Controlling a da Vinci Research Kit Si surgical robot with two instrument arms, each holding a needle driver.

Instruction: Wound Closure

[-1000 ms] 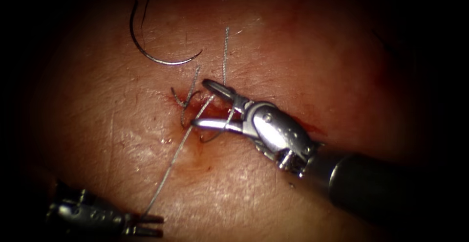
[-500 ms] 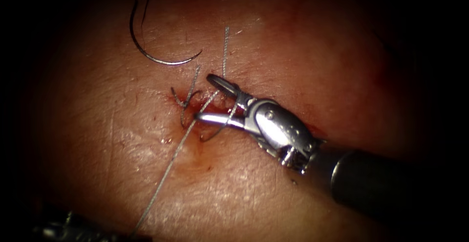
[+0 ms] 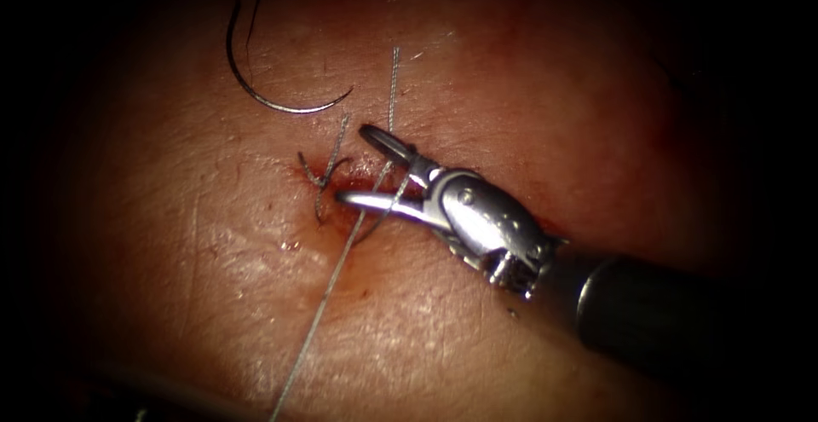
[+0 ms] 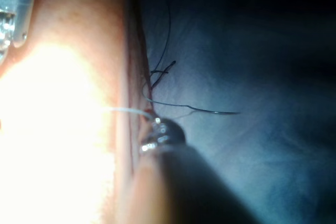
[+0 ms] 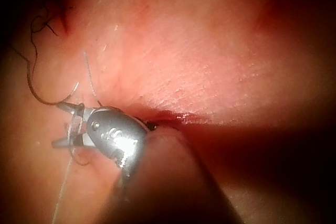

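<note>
My right tool (image 3: pixel 358 166) stands open over the cut (image 3: pixel 358 185), one jaw on each side of a pale taut thread (image 3: pixel 315 320) that runs from the cut to the lower edge. It holds nothing. The right wrist view has these jaws (image 5: pixel 59 124) spread too. The curved needle (image 3: pixel 281 102) lies free on the tissue, up and left of the cut, not in the tissue; it also appears as needle (image 4: pixel 210 111) and needle (image 5: pixel 39 95). A metal part of my left tool (image 4: pixel 10 3) is in the left wrist view.
A tied stitch with short dark ends (image 3: pixel 322 175) sits at the cut's left end. A pale thread tail (image 3: pixel 392 89) rises above the right tool. Red fluid (image 3: pixel 545 222) stains the cut beside the right tool's wrist. The tissue (image 3: pixel 213 243) stretches around.
The left tool, shut on the thread a second ago, has slid down and left out of the endoscope view. The taut strand now hangs steeper. The right tool rose slightly, still open.
</note>
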